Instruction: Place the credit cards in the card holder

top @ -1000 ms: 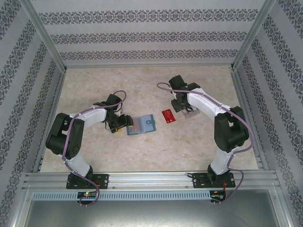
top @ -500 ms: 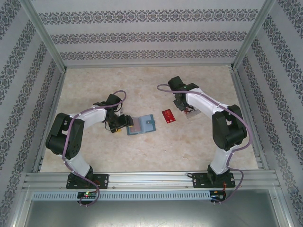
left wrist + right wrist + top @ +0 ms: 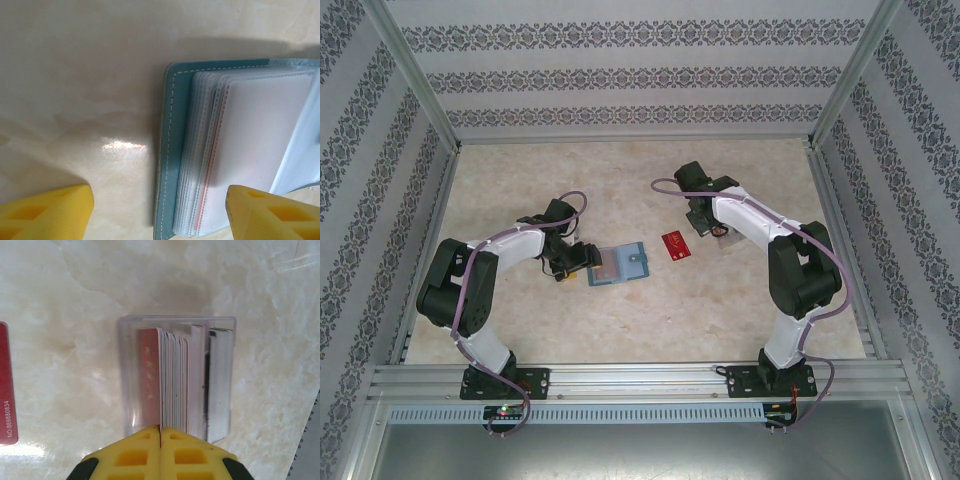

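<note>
1 red credit card (image 3: 677,244) lay beside the open card holder (image 3: 620,263). The right gripper (image 3: 160,432), closed, probably pinched another in the clear box (image 3: 128,390); the left gripper (image 3: 160,214), spread open, straddled the holder's edge to steady it.

Left end effector (image 3: 157,210) spread, right one (image 3: 160,432) closed

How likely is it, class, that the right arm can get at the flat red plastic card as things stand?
Probably yes: the red plastic card lies uncovered just beside the right tool, with nothing between them, though its shut jaws must open first.
</note>
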Controlling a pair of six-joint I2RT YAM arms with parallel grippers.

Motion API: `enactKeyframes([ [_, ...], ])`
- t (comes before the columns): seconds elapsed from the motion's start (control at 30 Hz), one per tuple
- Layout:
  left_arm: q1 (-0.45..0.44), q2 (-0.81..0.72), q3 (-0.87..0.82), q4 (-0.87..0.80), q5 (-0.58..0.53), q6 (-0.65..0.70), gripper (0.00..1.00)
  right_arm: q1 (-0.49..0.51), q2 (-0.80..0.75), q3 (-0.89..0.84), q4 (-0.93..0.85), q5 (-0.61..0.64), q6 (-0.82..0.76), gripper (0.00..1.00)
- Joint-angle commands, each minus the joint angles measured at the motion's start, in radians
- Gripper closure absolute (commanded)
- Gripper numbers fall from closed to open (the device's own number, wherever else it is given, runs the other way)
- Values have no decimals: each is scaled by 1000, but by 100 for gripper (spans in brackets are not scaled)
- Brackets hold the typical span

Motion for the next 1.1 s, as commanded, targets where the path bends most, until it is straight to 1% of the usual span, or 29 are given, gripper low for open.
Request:
enactKeyframes([
  [0.0, -20, 67, -42, 9, 58, 19, 28, 2, -37, -2, -15, 36, -10, 100],
  [0.17, -20, 67, -47, 11, 57, 21, 28, 6, -50, -6, -17, 17, -8, 100],
  [0.43, -20, 65, -43, 3, 61, 29, 28, -20, -80, 1, -32, -105, 8, 100],
  [0.53, -19, 67, -42, 3, 61, 28, 28, -27, -80, 1, -37, -119, 8, 100],
  [0.63, -20, 71, -41, 4, 61, 28, 28, -27, -69, -5, -36, -84, -1, 100],
  [0.8, -19, 79, -40, 11, 65, 30, 28, -22, -28, -8, -38, 44, -6, 97],
  [0.83, -21, 80, -39, 11, 64, 30, 28, -19, -21, -6, -37, 59, -7, 93],
  [0.9, -21, 84, -38, 12, 67, 30, 28, -11, -8, -3, -34, 108, -6, 80],
  [0.97, -20, 86, -37, 12, 67, 32, 28, -3, 1, -1, -36, 139, -7, 77],
  [1.07, -19, 88, -40, 12, 65, 34, 28, 0, 3, -2, -31, 157, -7, 77],
])
